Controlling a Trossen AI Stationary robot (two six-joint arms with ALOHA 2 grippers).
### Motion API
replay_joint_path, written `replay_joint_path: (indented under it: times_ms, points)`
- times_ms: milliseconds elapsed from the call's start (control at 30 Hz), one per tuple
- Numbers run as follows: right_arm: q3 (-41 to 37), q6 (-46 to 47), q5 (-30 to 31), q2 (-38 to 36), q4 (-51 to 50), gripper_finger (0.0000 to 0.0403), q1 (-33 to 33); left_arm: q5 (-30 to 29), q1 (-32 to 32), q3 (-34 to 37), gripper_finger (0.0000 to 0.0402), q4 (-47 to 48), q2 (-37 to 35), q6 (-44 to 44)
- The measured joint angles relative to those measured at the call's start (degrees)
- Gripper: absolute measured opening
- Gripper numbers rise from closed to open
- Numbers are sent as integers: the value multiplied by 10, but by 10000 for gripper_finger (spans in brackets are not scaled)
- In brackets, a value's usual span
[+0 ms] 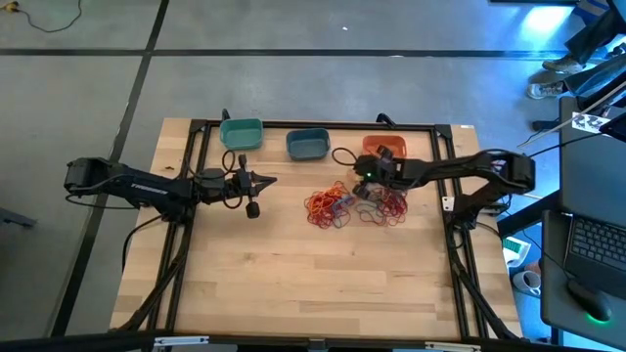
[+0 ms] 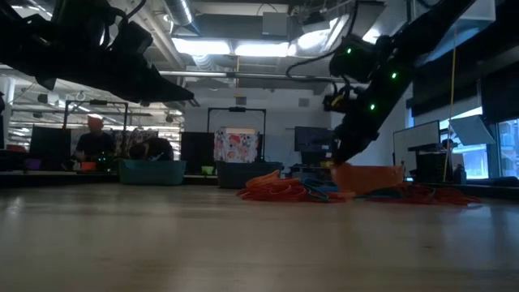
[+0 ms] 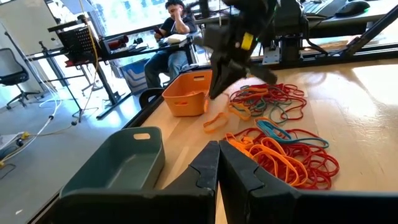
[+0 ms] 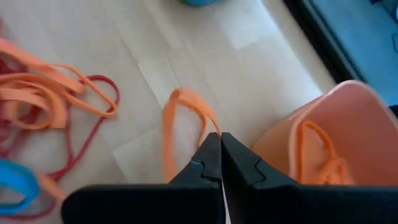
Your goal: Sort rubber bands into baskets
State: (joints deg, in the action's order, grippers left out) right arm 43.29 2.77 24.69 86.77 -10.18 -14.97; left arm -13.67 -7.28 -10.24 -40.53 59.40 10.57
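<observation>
The light wooden counter (image 1: 293, 264) has a black metal frame around it. Along its far edge sit three small rounded plastic baskets in a row: a teal basket (image 1: 241, 133), a slate blue basket (image 1: 307, 145) and an orange basket (image 1: 383, 148). In the middle of the counter, in front of the blue and orange baskets, lies a messy pile of thin rubber bands (image 1: 333, 206) in red and orange with a few blue ones, and a second heap (image 1: 387, 206) lies just beside it on the right. The dark right gripper (image 4: 220, 138) is down low next to the orange basket, between it and the pile. Its two fingers are pressed together, and a thin orange rubber band loop (image 4: 177, 127) sticks out from the tips and lies on the wood, so it looks pinched there. A few orange bands (image 4: 317, 152) already lie inside the orange basket. The dark left gripper (image 3: 219, 152) hangs above the counter on the left side, in front of the teal basket and well apart from the pile. Its fingers are pressed together too, and they hold nothing. From the left wrist view the slate blue basket is close by, with the orange basket and the right arm farther off. Beyond the counter a person (image 3: 172, 28) sits at a desk in the room.
</observation>
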Motion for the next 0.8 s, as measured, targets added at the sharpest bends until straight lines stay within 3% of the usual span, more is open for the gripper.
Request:
replay_joint_path:
  times_ms: [200,400,600,800]
  points:
    - [0,0,107,-52,-33,1,-11,0,0,0,5,0,0,-1]
    - [0,1,168,-70,-61,1,-53,0,0,0,5,0,0,-1]
    - [0,33,130,-55,-65,8,-103,0,0,0,5,-4,0,-4]
    - [0,50,99,-52,-70,93,-122,0,0,0,5,-4,0,-3]
